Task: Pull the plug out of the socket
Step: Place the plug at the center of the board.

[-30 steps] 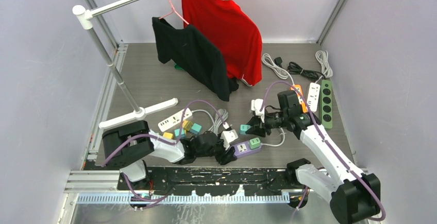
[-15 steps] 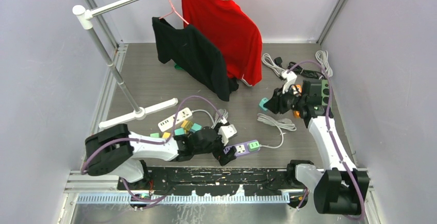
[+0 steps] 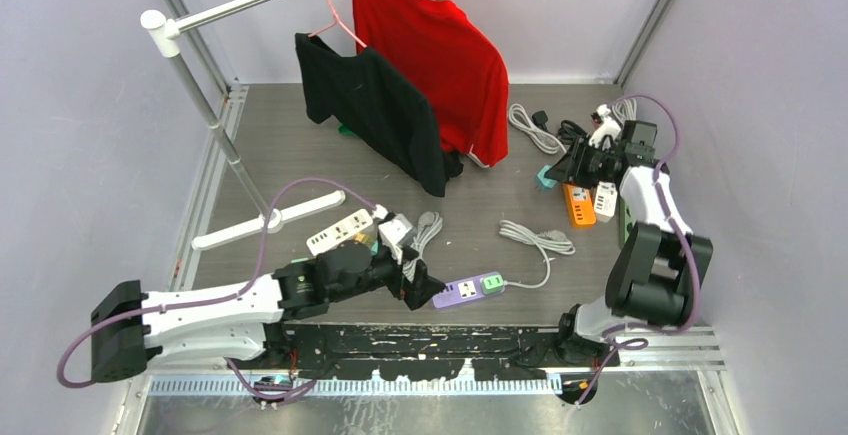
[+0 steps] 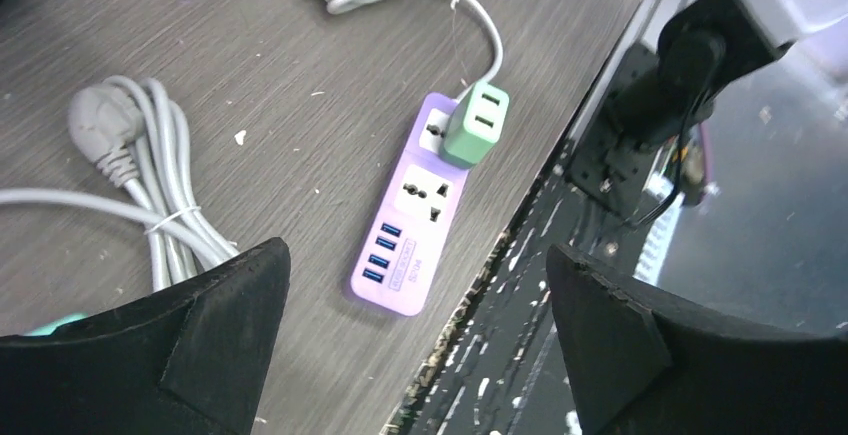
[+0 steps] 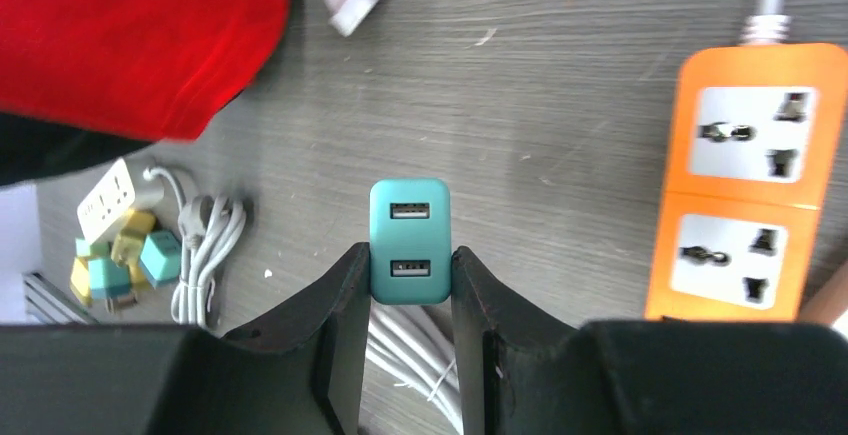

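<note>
I have the right hand clamped on the teal plug beside the orange strip, far right of the tabletop; left hand spread wide over the purple socket, near edge.

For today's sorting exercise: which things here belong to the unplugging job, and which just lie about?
Job: purple power strip, green plug in it, teal plug held by right gripper.
Lying about: orange power strip, red shirt, black shirt, grey cable.
</note>
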### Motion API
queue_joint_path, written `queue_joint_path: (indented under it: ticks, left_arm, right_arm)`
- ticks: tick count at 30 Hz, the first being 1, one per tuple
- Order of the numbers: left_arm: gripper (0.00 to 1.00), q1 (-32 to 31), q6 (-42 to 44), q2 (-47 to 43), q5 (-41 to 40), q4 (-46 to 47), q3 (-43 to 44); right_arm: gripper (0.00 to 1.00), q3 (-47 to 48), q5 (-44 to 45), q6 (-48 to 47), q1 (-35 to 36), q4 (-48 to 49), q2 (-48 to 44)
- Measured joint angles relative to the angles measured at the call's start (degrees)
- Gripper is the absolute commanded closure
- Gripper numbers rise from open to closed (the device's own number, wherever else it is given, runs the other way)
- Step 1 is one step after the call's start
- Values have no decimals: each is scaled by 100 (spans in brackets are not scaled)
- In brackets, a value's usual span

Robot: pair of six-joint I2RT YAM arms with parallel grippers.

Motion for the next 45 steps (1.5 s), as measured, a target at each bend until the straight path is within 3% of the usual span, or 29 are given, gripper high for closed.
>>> queue_joint_path:
  ticks: [9, 12, 16, 19, 27, 32, 39, 45]
  left_arm:
    - [0, 7, -1279, -1259, -907, -120, -590]
    - [0, 7, -1530, -1394, -1023, -122, -686]
    - [0, 7, -1703, -1357, -1062, -111, -686]
    - [0, 7, -1775, -1193, -1049, -92, -682]
    - [0, 7, -1790, -704, -826, -70, -531]
    - [1, 7, -1790, -621, -699, 22, -407]
    - [4, 11, -1742, -358, -461, 55, -55]
    - [7, 11, -1521, 166, -221, 37, 431]
  right_arm:
    - [83, 588, 44, 212, -428, -262, 1491]
    - [75, 590, 85, 238, -426, -280, 1694]
    - [53, 640, 144, 212, -422, -352, 1893]
    - [46, 660, 245, 155, -422, -382, 1965]
    - [42, 684, 446, -72, -422, -584, 1786]
    - [42, 564, 372, -380, -479, -673, 1078]
    - [44, -96, -649, -1123, -562, -1021, -295]
    - [45, -280, -1869, -2396, -560, -1773, -645]
